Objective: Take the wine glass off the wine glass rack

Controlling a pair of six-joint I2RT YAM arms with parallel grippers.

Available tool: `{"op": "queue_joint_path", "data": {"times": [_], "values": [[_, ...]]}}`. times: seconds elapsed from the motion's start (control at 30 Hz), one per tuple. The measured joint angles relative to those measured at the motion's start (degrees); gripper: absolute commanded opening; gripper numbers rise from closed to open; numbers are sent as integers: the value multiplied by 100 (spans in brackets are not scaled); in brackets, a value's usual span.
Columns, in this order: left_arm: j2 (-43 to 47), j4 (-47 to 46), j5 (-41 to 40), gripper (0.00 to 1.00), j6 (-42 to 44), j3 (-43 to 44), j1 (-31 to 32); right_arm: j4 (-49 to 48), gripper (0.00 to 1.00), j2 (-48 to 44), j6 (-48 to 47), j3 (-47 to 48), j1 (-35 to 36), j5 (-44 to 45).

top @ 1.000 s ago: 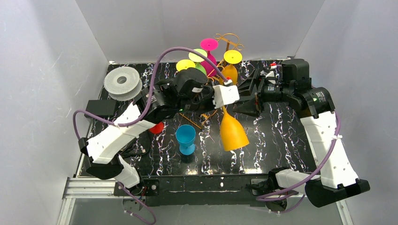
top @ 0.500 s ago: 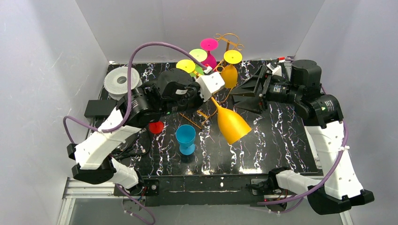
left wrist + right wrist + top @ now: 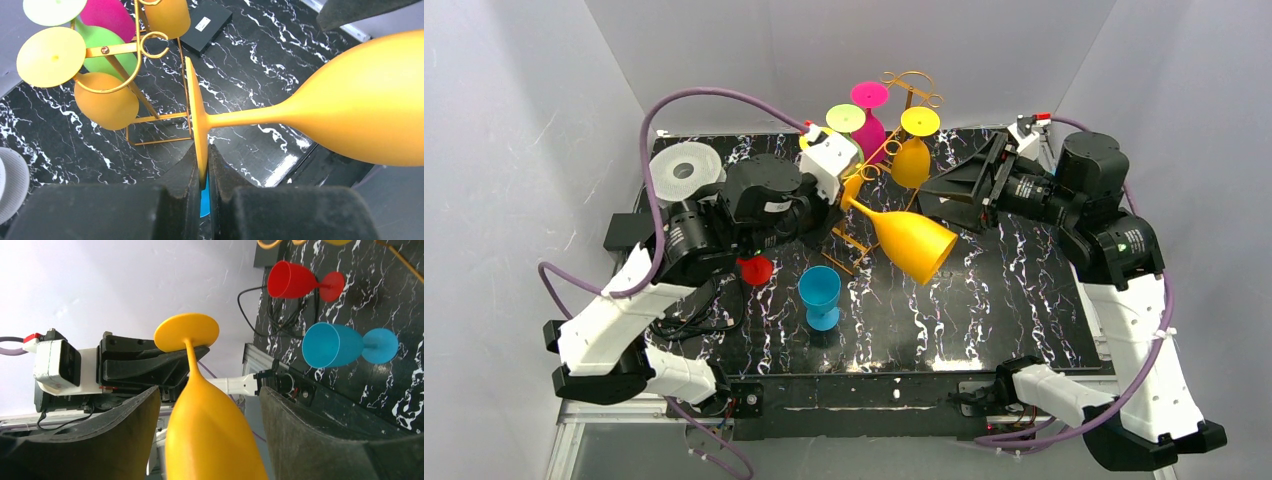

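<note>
My left gripper (image 3: 848,192) is shut on the flat foot of an orange wine glass (image 3: 909,243) and holds it in the air, tilted on its side, bowl pointing right. In the left wrist view the fingers (image 3: 187,170) pinch the foot's edge and the bowl (image 3: 370,120) fills the right side. The golden wire rack (image 3: 907,92) stands behind, with pink, yellow-green and orange glasses hanging on it; it also shows in the left wrist view (image 3: 134,76). My right gripper (image 3: 946,198) is open; in its wrist view the orange bowl (image 3: 210,440) sits between the spread fingers (image 3: 125,440) with gaps on both sides.
A blue glass (image 3: 820,295) and a red glass (image 3: 756,270) stand on the black marbled table (image 3: 1014,300) near the front left. A white spool (image 3: 686,172) and a black box (image 3: 629,232) sit at the left. Grey walls enclose the table.
My left arm has drawn back to the left with the orange glass, turning it from hanging bowl-down to lying almost level. My right gripper has stayed in about the same place and stayed open.
</note>
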State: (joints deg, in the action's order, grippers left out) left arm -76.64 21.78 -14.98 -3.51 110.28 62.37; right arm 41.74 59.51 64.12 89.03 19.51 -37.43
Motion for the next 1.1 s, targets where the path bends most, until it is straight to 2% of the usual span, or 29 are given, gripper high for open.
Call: {"op": "queue_joint_path", "data": {"times": [0.57, 0.77, 1.1], "values": [[94, -87, -704, 0, -1460, 245, 0, -225, 80, -824, 9, -157, 2, 1482], [-4, -90, -758, 0, -1676, 393, 0, -323, 80, -1110, -15, -302, 0, 1910], [-94, -92, -807, 0, -1792, 422, 0, -385, 78, -1178, -94, -337, 0, 2096]]}}
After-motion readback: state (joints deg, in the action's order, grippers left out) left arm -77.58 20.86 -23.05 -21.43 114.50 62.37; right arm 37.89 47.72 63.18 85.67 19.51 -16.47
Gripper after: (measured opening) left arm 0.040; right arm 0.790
